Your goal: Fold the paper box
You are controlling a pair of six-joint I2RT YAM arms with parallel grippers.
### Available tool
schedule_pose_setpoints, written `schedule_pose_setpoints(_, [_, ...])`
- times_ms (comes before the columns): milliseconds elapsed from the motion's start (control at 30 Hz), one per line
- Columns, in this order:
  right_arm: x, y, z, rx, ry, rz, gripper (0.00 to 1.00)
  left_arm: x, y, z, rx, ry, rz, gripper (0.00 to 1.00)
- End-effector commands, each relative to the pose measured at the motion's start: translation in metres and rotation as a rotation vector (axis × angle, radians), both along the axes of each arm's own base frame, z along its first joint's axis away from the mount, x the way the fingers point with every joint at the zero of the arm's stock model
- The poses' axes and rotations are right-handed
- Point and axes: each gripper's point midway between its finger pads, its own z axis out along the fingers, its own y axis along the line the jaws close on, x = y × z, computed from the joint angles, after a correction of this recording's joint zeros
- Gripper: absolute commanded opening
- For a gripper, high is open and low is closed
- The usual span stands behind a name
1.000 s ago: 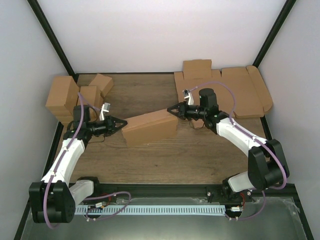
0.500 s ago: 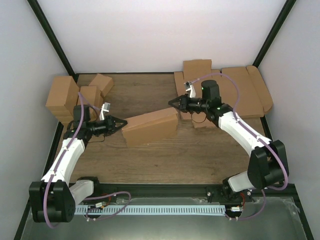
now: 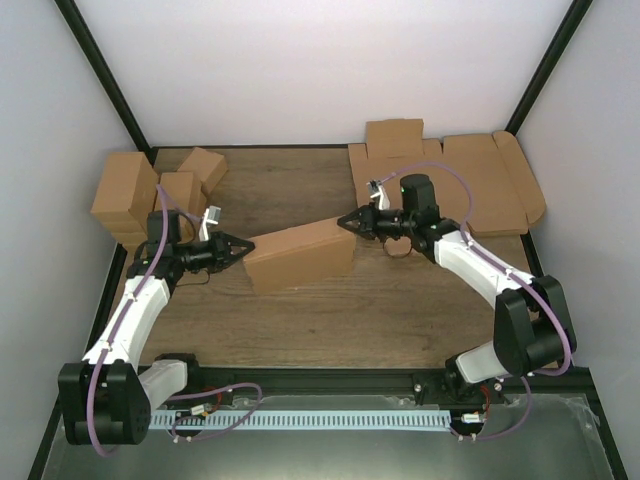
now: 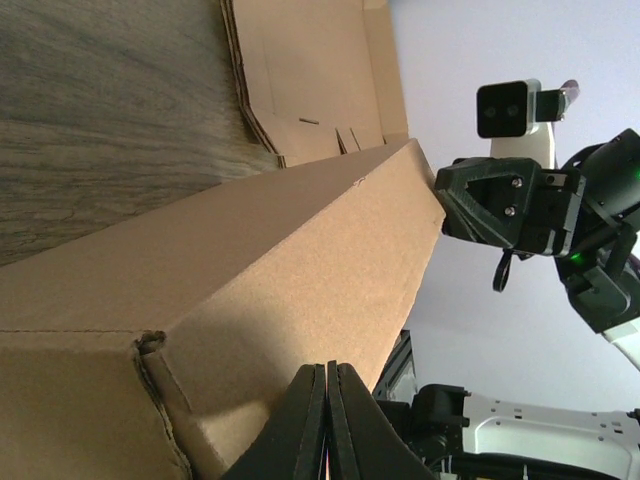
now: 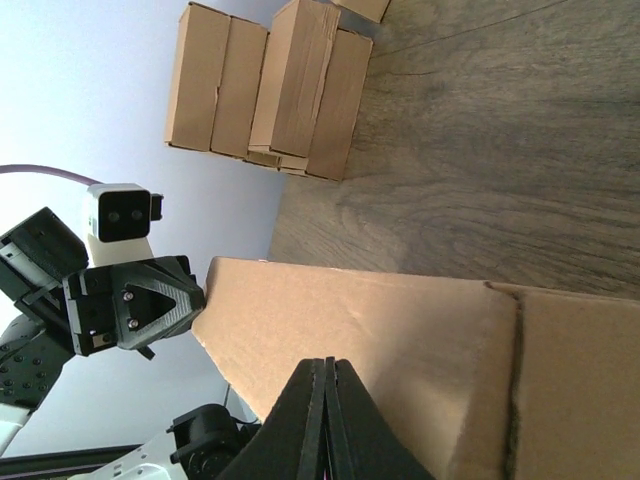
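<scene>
Between the 2 grippers, straight ahead of both sets of fingertips, lay the paper box (image 3: 300,256), resting on the table (image 3: 330,310) in box form rather than as a flat sheet. Its long axis ran from one tool to the other, so each gripper faced 1 short end.

The left gripper (image 3: 238,247) was clenched, fingers pressed together with nothing between them, and its tip stood at or just against the box's nearer end. The right gripper (image 3: 341,222) was likewise clenched and empty, its tip at the upper corner of the opposite end. Neither arm was plainly nearer, since both met the box at its ends. Contact looked likely in both wrist views, but firm pressure could not be confirmed.

The top face appeared about level, with its right end farther back. Whether the lid or end flaps were fully tucked could not be told.

Judgement: the next move would turn on pushing inward along the long axis. A push off that line could skew the box on the table.

Behind the left gripper stood smaller cartons (image 3: 130,190). Behind the right gripper lay flat cardboard sheets (image 3: 480,180), well apart from the work.
</scene>
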Motion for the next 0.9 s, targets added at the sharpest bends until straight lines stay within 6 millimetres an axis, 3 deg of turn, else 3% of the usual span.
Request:
schedule_pose_setpoints(0, [0.007, 0.000, 0.030, -0.014, -0.046, -0.002, 0.01, -0.002, 0.003, -0.017, 0.040, 0.057, 0.020, 0.04])
schedule_pose_setpoints(133, [0.007, 0.000, 0.020, -0.023, -0.038, 0.003, 0.01, -0.003, 0.003, -0.016, 0.041, 0.055, 0.021, 0.04])
schedule_pose_setpoints(333, [-0.012, -0.001, -0.039, -0.006, 0.083, 0.033, 0.01, -0.003, 0.004, -0.017, 0.043, 0.059, 0.022, 0.04])
schedule_pose_setpoints(400, [-0.016, -0.003, -0.049, -0.016, 0.101, 0.028, 0.01, -0.002, 0.004, -0.016, 0.044, 0.056, 0.023, 0.04])
schedule_pose_setpoints(467, [-0.016, -0.003, -0.048, -0.017, 0.097, 0.028, 0.01, -0.002, 0.004, -0.017, 0.043, 0.058, 0.023, 0.04])
schedule_pose_setpoints(700, [0.004, 0.003, 0.024, -0.001, -0.045, 0.032, 0.01, -0.001, 0.003, -0.015, 0.042, 0.055, 0.022, 0.04])
schedule_pose_setpoints(767, [0.007, 0.002, 0.025, -0.008, -0.057, 0.027, 0.01, -0.001, 0.004, -0.015, 0.043, 0.057, 0.023, 0.04])
schedule_pose_setpoints(867, [0.005, 0.002, -0.002, -0.023, -0.012, 0.035, 0.01, 0.000, 0.004, -0.014, 0.044, 0.054, 0.026, 0.04])
